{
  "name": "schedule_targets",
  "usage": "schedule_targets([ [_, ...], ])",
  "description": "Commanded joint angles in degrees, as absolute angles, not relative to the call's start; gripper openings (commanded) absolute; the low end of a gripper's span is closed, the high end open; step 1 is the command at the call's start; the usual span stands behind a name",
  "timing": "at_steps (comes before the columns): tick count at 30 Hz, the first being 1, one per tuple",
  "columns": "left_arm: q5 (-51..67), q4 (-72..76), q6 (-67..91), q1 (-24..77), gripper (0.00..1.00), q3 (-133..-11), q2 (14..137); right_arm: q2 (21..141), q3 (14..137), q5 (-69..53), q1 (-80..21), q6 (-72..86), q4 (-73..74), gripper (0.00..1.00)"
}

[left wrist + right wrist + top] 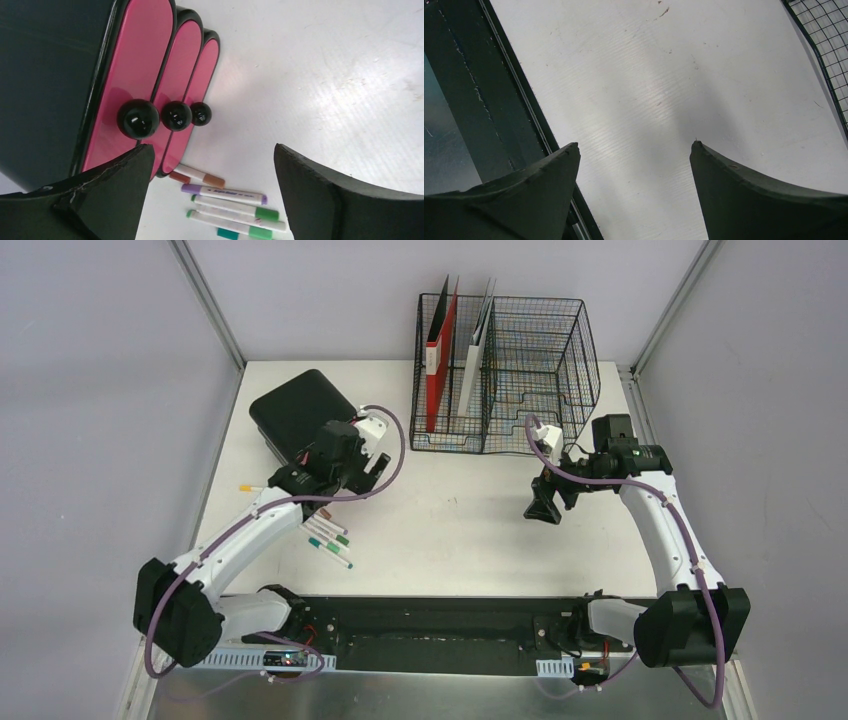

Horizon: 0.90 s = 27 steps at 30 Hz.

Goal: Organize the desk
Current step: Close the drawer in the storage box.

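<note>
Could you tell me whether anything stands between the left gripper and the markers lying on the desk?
Nothing visible does. The open left gripper faces the markers across bare desk; the drawer box stands beside them, out of the path.

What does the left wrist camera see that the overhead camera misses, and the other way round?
Only the left wrist view: three pink drawer fronts with round black knobs. Only overhead: the wire rack holding a red folder, and the right gripper. Both: the black box, the markers beside it, the white desk, the open left gripper.
</note>
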<state>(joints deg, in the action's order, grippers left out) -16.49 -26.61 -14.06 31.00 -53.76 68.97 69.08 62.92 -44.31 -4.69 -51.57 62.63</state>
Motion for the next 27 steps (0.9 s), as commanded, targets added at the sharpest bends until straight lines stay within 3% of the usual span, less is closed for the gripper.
schedule_targets([
  [1, -8.1, -20.2, -9.6, 29.3, 0.94, -51.0, 62.9, 68.8, 62.6, -45.4, -4.2, -53.3, 61.6, 0.84],
  [6, 1.3, -16.6, -3.6, 27.5, 0.95, -48.8, 57.9, 68.9, 62.6, -45.3, -4.1, -53.3, 61.6, 0.84],
  [11, -4.4, -12.9, 3.6, 27.4, 0.9, -45.6, 55.7, 68.7, 62.5, -45.4, -4.0, -53.3, 61.6, 0.85],
  [15, -10.5, -9.3, 12.3, 27.5, 0.66, -42.2, 55.6, 68.8, 62.5, -45.4, -3.9, -53.3, 61.5, 0.85],
  [20, -17.2, -6.3, 19.0, 27.5, 0.54, -39.7, 56.2, 68.9, 62.5, -45.3, -3.9, -53.3, 61.5, 0.85],
  [27, -36.2, -16.1, 30.5, 31.0, 0.25, -43.1, 62.0, 69.4, 62.5, -45.2, -3.9, -53.4, 61.6, 0.85],
])
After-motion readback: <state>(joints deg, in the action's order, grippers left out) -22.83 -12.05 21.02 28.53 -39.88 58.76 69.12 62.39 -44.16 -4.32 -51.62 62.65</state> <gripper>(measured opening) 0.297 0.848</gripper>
